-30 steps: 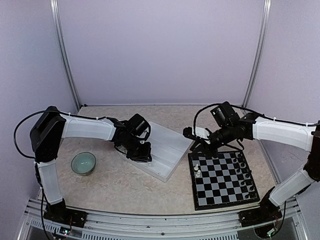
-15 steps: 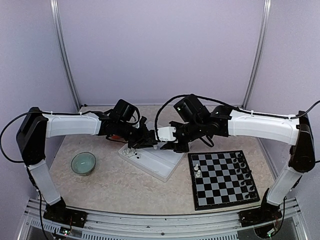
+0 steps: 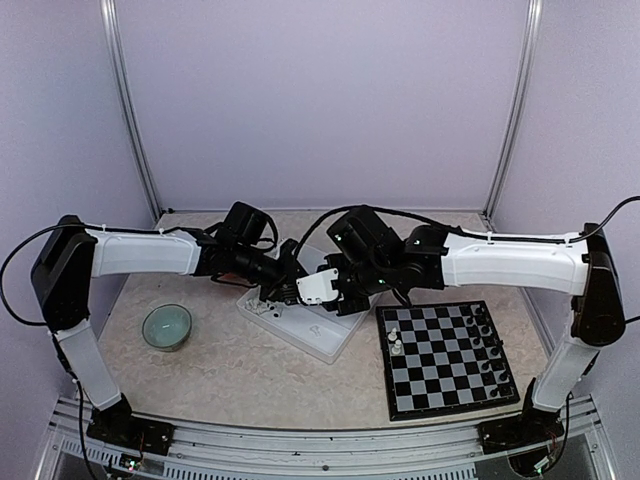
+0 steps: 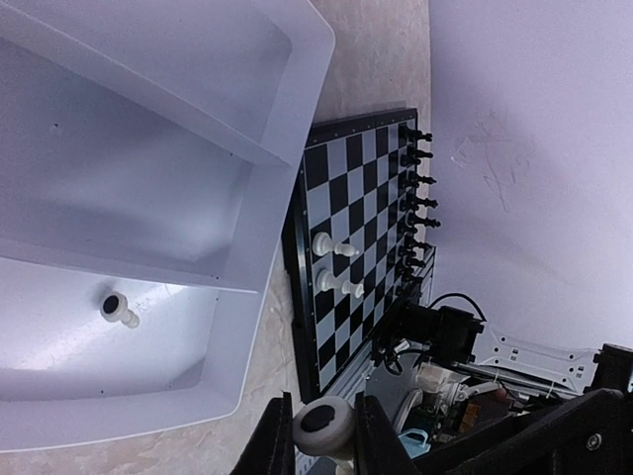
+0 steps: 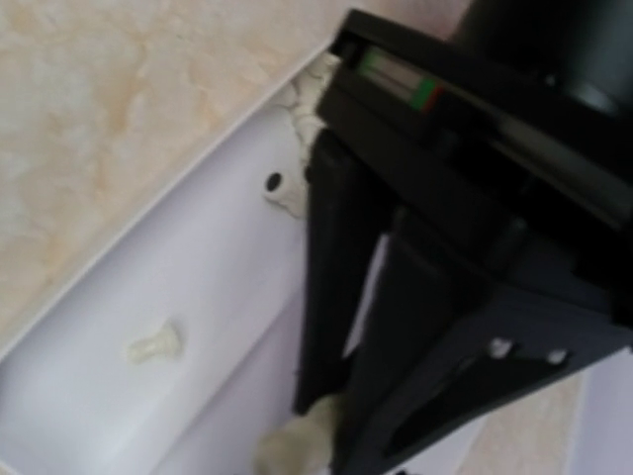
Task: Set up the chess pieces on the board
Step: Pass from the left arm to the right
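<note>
Handover, I judge: my left gripper is clenched on a white piece over the tray at the middle of the desk, with the right gripper close beside it. The right jaws are parted and closing. I'd get them firmly on the piece before the left lets go, and do it above the tray. The board lies near the desk's right near corner, black pieces along its right edge. A bowl sits toward the left edge. Crowded fingers are my main obstacle.
</note>
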Tool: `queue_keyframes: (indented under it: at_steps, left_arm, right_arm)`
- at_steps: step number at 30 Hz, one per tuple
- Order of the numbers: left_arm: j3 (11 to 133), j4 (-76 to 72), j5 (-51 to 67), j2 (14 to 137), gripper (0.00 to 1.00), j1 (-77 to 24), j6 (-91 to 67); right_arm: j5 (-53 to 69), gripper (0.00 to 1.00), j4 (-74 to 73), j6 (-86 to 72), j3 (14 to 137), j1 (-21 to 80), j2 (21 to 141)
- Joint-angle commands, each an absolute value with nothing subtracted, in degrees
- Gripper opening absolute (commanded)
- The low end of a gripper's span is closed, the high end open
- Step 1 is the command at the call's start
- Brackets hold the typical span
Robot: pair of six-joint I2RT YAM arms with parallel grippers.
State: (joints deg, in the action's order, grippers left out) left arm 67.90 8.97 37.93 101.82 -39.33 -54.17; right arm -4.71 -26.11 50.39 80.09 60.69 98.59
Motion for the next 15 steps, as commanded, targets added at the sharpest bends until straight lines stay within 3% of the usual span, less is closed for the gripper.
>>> queue_keyframes:
  at_steps: [1,15]
  left_arm:
    - [65.69,4.06,41.87,99.38,0.17,-39.2,-57.12]
    - [63.63,1.03,44.02,98.83,0.17,-39.2,-59.48]
  right_arm:
    - [-8.64,0.33,-23.64,52.42,79.74,62.32,99.96]
    - [-8.15,0.31,-25.64,54.5,77.27,64.14,99.47]
